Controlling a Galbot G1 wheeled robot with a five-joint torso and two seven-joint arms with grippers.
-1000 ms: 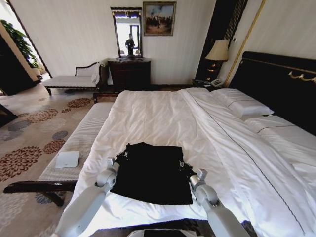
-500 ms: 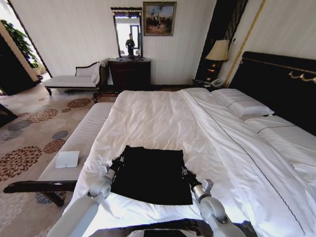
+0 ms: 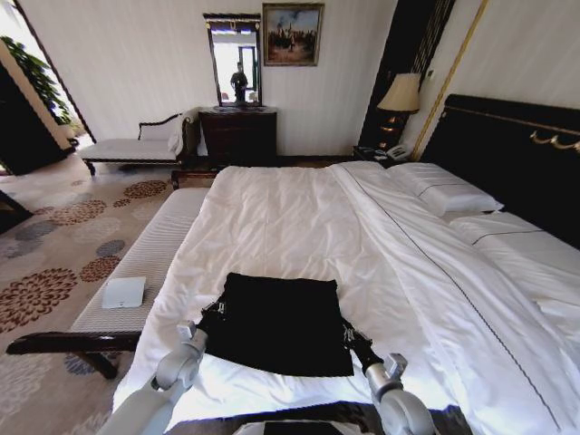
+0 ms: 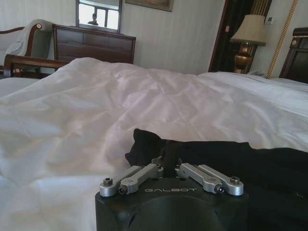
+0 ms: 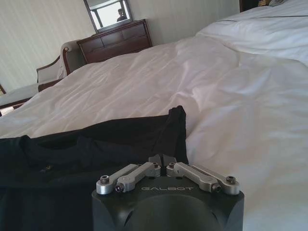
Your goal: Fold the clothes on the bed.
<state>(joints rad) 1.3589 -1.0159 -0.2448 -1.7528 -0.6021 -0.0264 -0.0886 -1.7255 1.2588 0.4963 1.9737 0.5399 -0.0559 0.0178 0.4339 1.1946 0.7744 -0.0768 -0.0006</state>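
The clothes, one black T-shirt (image 3: 276,322), lie folded into a rough rectangle on the near part of the white bed (image 3: 299,208). My left gripper (image 3: 211,313) is at the shirt's left edge, shut with a pinch of black fabric (image 4: 144,144) bunched at its fingertips (image 4: 168,161). At the shirt's right edge my right gripper (image 3: 350,335) is likewise shut, on the folded corner (image 5: 175,125) of the cloth (image 5: 96,144). Both arms come in low from the near edge of the bed. A small light mark shows on the shirt.
A pale upholstered bench (image 3: 149,258) runs along the bed's left side, with a flat white item (image 3: 123,292) on it. Pillows (image 3: 444,190) and the dark headboard (image 3: 517,154) are at the right. A dresser (image 3: 237,136) and lamp (image 3: 401,95) stand by the far wall.
Both grippers have drawn back toward me along the shirt's two sides. The shirt's far edge has slid a little nearer with them.
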